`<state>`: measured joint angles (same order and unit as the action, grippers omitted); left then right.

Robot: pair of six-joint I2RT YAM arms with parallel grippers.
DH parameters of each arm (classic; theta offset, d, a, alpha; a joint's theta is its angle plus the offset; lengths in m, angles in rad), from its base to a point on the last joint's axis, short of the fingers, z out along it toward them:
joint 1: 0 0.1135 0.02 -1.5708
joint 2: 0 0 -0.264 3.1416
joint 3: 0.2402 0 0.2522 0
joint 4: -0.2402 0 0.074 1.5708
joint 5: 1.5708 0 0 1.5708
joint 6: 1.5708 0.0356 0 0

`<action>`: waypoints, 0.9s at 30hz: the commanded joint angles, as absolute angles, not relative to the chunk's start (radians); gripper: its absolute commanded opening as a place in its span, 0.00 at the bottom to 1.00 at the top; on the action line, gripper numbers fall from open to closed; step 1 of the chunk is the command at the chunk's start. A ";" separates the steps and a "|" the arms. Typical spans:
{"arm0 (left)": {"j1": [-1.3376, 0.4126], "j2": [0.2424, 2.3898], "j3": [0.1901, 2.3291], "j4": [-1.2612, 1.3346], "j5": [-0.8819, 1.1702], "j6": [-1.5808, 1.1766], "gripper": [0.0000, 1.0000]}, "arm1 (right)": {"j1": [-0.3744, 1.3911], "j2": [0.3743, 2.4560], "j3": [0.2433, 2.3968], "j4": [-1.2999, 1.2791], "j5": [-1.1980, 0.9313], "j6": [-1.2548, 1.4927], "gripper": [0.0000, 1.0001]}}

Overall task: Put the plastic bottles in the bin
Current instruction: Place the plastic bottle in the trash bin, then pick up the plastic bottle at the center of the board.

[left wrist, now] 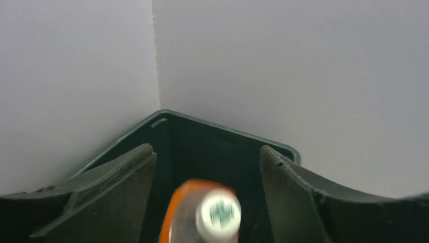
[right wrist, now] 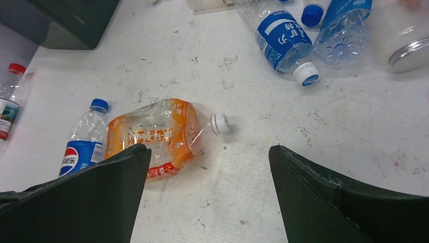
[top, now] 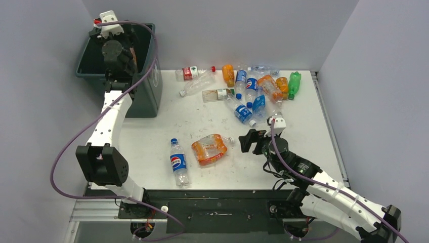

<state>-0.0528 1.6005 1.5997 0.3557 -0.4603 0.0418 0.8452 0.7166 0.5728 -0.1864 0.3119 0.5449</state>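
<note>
Setting: scuffed white table boxed in by plain grey walls, nothing fancy.
Bin: just one, dark green, at the far left by the wall corner.
Left gripper: up over the bin's mouth, fingers parted wider than the orange bottle between them.
Orange bottle: white cap facing the wrist camera and pretty blurry. There's a clear gap on its right side, and I can't tell if the left finger touches it.
Right gripper: low over the table at the front right, jaws spread wide, gripping nothing.
Crushed bottle: one, orange, flattened, on its side just ahead of the right jaws. It sits more toward the left finger, with the cap pointing at the gap.
Pepsi bottle: one, blue cap, lying just beside the crushed one on its left.
Pile: far side of the table, roughly a dozen, too tangled for an exact count. One green bottle, at least three orange, several blue-labelled, a few clear.
Red-capped bottle: one, clear, at the left edge of the right wrist view.
</note>
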 commanded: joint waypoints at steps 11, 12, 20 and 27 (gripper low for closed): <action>-0.282 1.354 1.705 0.139 -0.320 -0.068 0.96 | 0.848 0.772 0.630 -0.149 0.233 0.463 0.90; -0.325 1.333 1.699 0.081 -0.285 -0.083 0.96 | 0.848 0.783 0.619 -0.131 0.217 0.471 0.90; -0.605 1.173 1.396 -0.274 -0.082 -0.280 0.96 | 0.843 0.921 0.500 0.110 0.240 0.610 0.90; -0.606 1.078 1.061 -0.396 0.088 -0.298 0.96 | 0.757 0.954 0.368 0.339 0.249 0.777 0.90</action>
<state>-0.6044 1.0874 1.1400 -0.2409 -0.0357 -0.2806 0.8215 0.9489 0.4133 0.1127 0.2417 0.6544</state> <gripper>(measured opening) 0.962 0.897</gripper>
